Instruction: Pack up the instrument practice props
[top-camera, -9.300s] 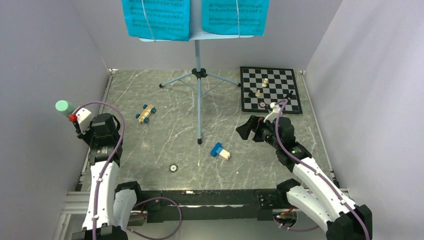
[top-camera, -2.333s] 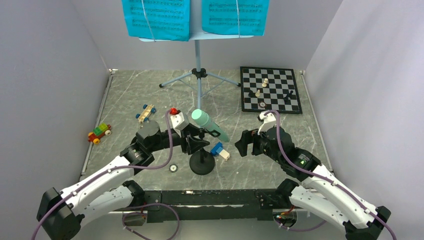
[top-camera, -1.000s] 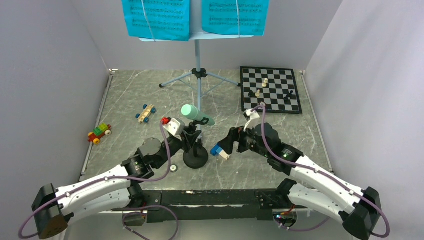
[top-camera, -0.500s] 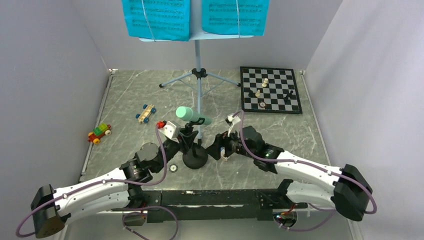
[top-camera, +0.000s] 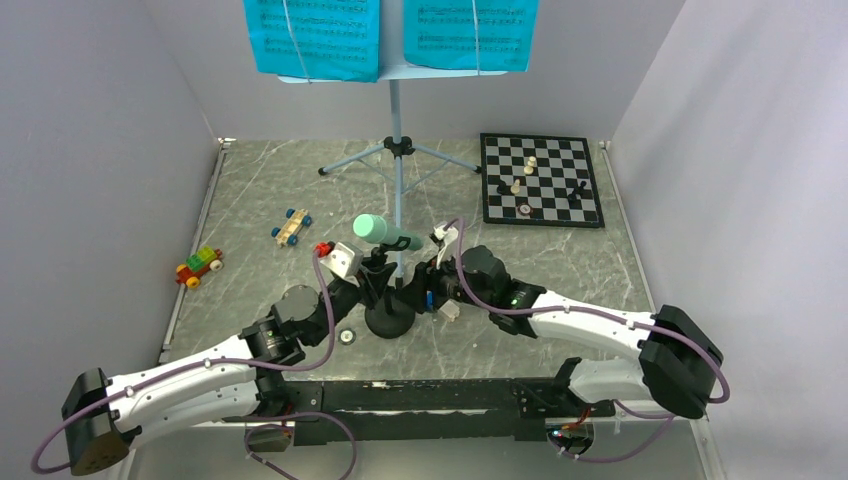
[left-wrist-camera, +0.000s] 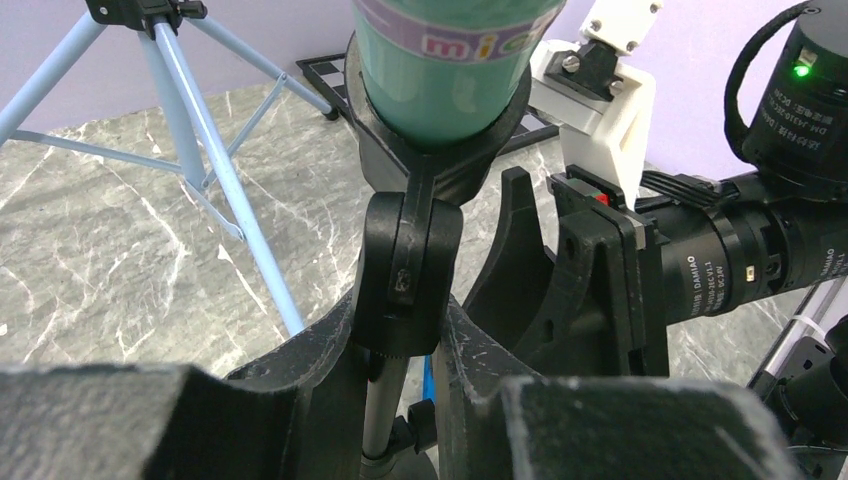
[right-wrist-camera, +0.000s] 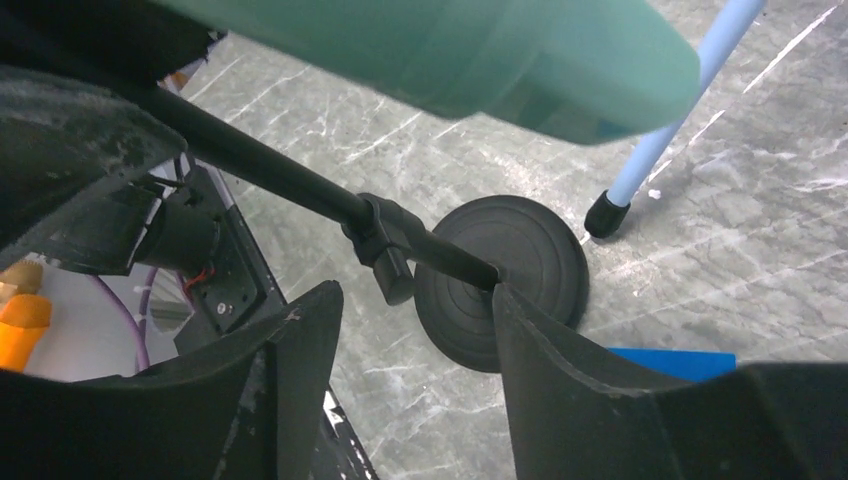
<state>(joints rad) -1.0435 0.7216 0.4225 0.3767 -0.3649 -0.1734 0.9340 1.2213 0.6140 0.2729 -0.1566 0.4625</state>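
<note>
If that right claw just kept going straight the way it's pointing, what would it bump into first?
The right gripper would most likely meet the thin black pole of the mic stand, which crosses between its open jaws below the green microphone; depth is uncertain.

Light in the overhead view was bright and even, seemingly from diffuse lamps above, though no source showed. The grey walls (top-camera: 100, 150) were washed flat, and the marble tabletop (top-camera: 300, 180) carried only a dull sheen, without glare. Shadows were faint and soft-edged, the clearest a dim pool round the base of the mic stand (top-camera: 390, 322). That picture was sharp throughout. In the left wrist view the left gripper (left-wrist-camera: 400, 340) filled the foreground dark and blurred, while the stone behind was crisp; a green indicator light (left-wrist-camera: 803, 70) glowed at the right edge. In the right wrist view the mint-green microphone (right-wrist-camera: 450, 50) loomed soft and out of focus near the lens.
</note>
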